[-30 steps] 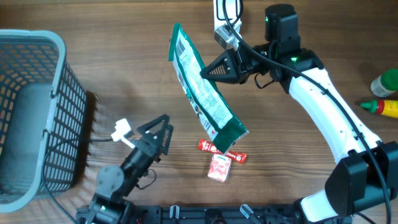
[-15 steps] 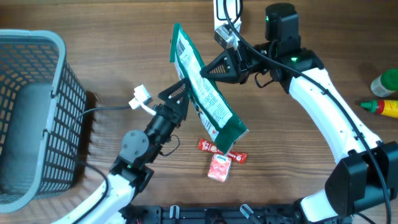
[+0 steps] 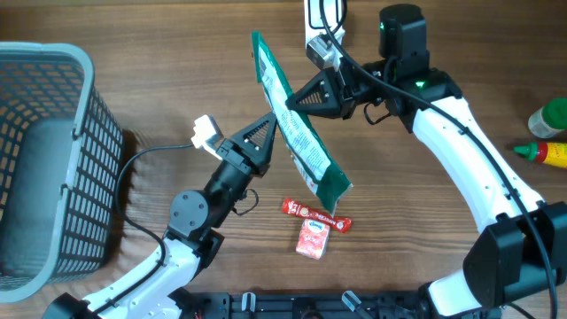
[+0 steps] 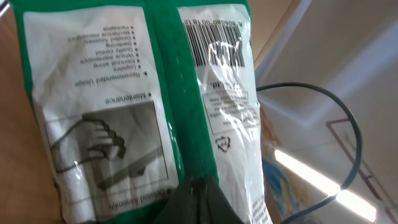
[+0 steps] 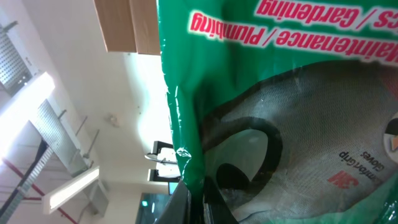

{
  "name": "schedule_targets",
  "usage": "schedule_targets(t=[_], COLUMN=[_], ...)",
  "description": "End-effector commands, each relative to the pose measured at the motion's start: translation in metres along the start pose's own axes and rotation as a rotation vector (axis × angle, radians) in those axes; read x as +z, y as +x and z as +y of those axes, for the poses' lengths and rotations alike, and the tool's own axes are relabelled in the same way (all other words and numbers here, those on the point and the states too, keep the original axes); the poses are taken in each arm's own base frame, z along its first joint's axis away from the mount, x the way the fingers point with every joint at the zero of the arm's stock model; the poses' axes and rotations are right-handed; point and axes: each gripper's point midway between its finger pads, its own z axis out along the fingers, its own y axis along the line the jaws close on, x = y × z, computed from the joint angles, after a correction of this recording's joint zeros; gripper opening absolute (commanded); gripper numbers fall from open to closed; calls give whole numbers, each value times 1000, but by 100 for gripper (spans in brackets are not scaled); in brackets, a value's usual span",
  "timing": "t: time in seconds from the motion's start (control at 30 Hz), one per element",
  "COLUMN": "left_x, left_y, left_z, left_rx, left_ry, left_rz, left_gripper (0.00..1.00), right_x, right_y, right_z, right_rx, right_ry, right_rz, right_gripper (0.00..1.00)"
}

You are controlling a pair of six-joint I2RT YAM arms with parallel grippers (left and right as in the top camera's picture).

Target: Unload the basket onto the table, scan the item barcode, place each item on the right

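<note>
Bag [image 3: 297,133] held up over table [image 3: 159,53], tilted, clamped at its edge by right gripper [image 3: 290,104]. Left gripper [image 3: 270,125] jaws together, tip at bag's back face; cannot tell if touching. Barcode [image 4: 214,38] on that back face, facing left wrist camera. Two small packets [image 3: 316,217] lie on table below bag. Basket [image 3: 53,62] at far left.

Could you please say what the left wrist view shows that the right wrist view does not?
Only the left wrist view shows the barcode and white instruction panel on the back of the green plastic glove packet. Only the right wrist view shows its front: a grey glove picture and red lettering. Both show that packet against ceiling lights.
</note>
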Motion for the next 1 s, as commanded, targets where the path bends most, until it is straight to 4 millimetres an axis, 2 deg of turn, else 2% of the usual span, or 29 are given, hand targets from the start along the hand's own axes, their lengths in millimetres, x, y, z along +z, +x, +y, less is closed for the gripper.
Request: schedule_targets(t=[0.0, 0.03, 0.07, 0.1, 0.13, 0.17, 0.3, 0.4, 0.53, 0.7, 0.73, 0.8, 0.9, 0.97], left_x=[0, -1, -3, -5, -6, -7, -7, -7, -6, -3, -3, -3, -3, -3], left_y=[16, 18, 18, 15, 12, 11, 6, 3, -1, -8, -8, -8, -8, -8], left_z=[14, 26, 39, 49, 55, 59, 60, 61, 59, 42, 42, 42, 42, 41], left_rx=[-10, 5, 37, 46, 42, 41, 46, 47, 34, -20, -39, -47, -55, -97], left_ry=[-61, -110, -160, -201, -228, -243, -250, -253, -244, -172, -173, -173, -172, -169], left_rz=[91, 102, 104, 91, 77, 69, 46, 29, 2, -43, -45, -46, -47, -55], left_gripper=[4, 4, 12, 49, 79, 100, 100, 100, 100, 100, 100, 100, 100, 100], right_x=[-19, -26, -34, -38, -43, -45, -49, -49, -47, -44, -47, -46, -38, -31], right_y=[-3, -2, -3, -5, -6, -7, -9, -8, -12, -27, -38, -47, -53, -53], right_z=[14, 17, 18, 18, 18, 17, 17, 17, 2, -5, 1, 14, 33, 38], right_rx=[-38, -34, 1, 25, 63, 85, 176, 424, 744, 653, 536, 442, 393, 398], right_ry=[-6, -21, -28, -27, -28, -28, -29, -40, -29, 14, 23, 15, -10, -19], right_rz=[-37, -32, -41, -52, -62, -70, -80, -77, -136, -220, -257, -271, -267, -263], right_gripper=[4, 4, 4, 4, 4, 4, 4, 4, 4, 4, 4, 4, 4, 4])
